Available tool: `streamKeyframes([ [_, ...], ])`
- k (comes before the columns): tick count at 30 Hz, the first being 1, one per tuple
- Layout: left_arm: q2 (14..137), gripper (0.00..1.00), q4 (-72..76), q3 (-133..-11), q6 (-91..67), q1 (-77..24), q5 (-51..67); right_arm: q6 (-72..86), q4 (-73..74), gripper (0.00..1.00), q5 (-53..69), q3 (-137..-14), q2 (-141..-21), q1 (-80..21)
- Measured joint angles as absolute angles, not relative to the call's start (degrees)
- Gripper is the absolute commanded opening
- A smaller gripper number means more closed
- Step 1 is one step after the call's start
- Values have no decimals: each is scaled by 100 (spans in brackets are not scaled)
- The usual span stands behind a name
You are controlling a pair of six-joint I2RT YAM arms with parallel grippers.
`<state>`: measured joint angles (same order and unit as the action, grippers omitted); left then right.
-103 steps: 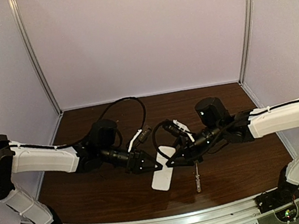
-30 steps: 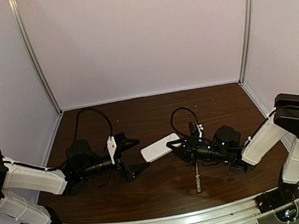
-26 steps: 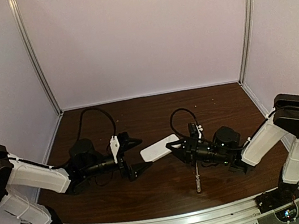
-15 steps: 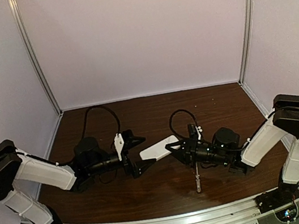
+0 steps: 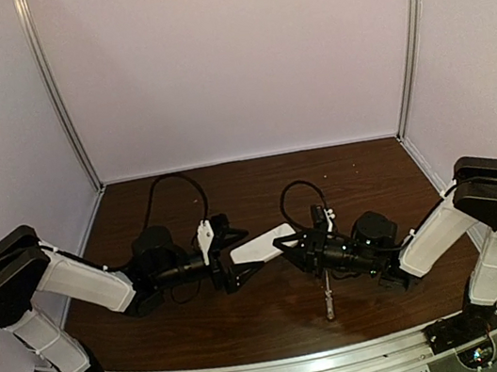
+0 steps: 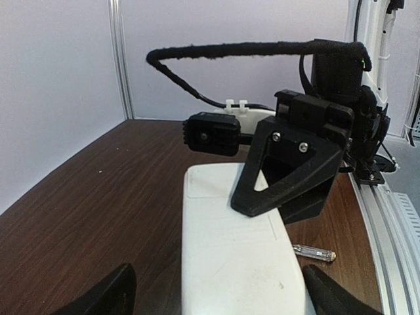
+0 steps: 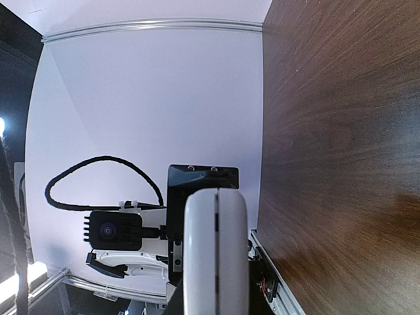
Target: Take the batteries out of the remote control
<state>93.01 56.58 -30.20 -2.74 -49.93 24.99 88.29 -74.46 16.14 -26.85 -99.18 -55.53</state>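
The left gripper is keeping its fingers wide apart, one on each side of the left end of the remote control; whether they are touching it I cannot tell. The remote control is hanging slanted above the table. The right gripper is clamping its right end narrowly. A screwdriver is lying nearer than the remote control.

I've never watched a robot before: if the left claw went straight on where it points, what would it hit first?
The remote control, held out by the right claw. Its free end seems to sit between the open fingers of the left claw.
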Motion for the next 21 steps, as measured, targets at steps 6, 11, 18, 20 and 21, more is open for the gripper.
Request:
streamKeyframes([
  [6, 9373, 76, 5699, -3061, -298, -4995, 2563, 8825, -7448, 0, 1557, -2687, -9924, -5564],
  [11, 9428, 63, 5695, -3100, -320, -5009, 2617, 8823, -7454, 0, 1487, -2687, -9933, -5564],
  [18, 9445, 34, 5712, -3151, -342, -5019, 2639, 8783, -7489, 0, 1363, -2707, -9937, -5566],
  [20, 9445, 26, 5706, -3153, -344, -5019, 2639, 8783, -7491, 0, 1363, -2707, -9939, -5566],
  [21, 9445, 23, 5704, -3153, -344, -5019, 2639, 8783, -7496, 0, 1361, -2707, -9944, -5566],
])
